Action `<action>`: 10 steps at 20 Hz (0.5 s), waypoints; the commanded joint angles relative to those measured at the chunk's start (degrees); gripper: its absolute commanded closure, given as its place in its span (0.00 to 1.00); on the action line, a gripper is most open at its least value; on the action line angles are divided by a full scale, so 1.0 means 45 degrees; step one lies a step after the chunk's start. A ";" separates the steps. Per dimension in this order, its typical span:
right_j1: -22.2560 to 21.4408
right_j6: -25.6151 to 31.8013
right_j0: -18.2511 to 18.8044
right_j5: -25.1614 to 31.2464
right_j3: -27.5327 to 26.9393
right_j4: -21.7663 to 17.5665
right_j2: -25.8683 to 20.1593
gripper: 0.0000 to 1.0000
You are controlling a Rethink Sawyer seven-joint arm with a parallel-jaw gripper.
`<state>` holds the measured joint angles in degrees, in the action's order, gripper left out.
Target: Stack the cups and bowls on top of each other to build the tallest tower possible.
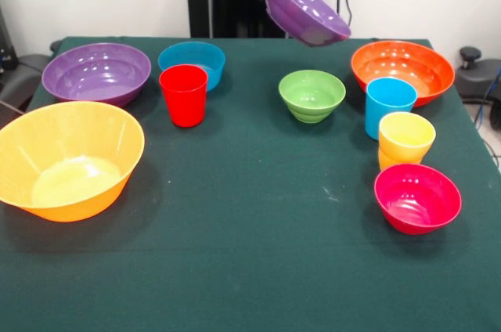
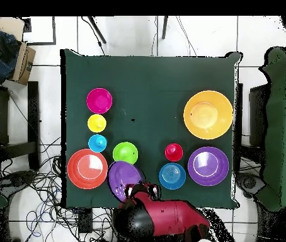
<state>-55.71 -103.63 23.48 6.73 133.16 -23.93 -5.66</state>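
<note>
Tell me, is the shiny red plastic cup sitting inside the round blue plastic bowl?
No, the shiny red plastic cup stands on the green tablecloth in front of the round blue plastic bowl.

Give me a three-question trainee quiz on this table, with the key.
1. True or false: the lifted purple bowl hangs tilted in the air, off the table.
2. Which cup stands directly in front of the small blue bowl in the front view? A) red cup B) light blue cup C) yellow cup
3. Fill in: the bowl nearest the yellow cup is the ____ one.

Key: 1 true. 2 A. 3 magenta-pink.
</note>
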 commanded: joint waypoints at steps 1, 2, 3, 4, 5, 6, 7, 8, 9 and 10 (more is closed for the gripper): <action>0.1010 -0.0772 -0.0071 0.1294 -0.1067 0.0394 -0.1182 1.00; 0.1007 -0.0752 -0.0056 0.1360 -0.1099 0.0419 -0.1212 1.00; 0.0993 -0.0725 -0.0039 0.1451 -0.1137 0.0453 -0.1251 1.00; 0.0979 -0.0713 -0.0023 0.1500 -0.1157 0.0474 -0.1282 1.00; 0.0964 -0.0701 -0.0007 0.1549 -0.1177 0.0494 -0.1313 1.00; 0.0989 -0.0698 0.0005 0.1546 -0.1206 0.0489 -0.1343 1.00; 0.1119 -0.0688 0.0077 0.1497 -0.1252 0.0483 -0.1442 1.00; 0.1263 -0.0709 0.0102 0.1433 -0.1320 0.0470 -0.1465 1.00; 0.1372 -0.0744 0.0063 0.1360 -0.1397 0.0436 -0.1426 1.00; 0.1450 -0.0777 0.0028 0.1322 -0.1461 0.0411 -0.1392 1.00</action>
<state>-55.33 -103.63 23.70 7.41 131.17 -23.82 -6.62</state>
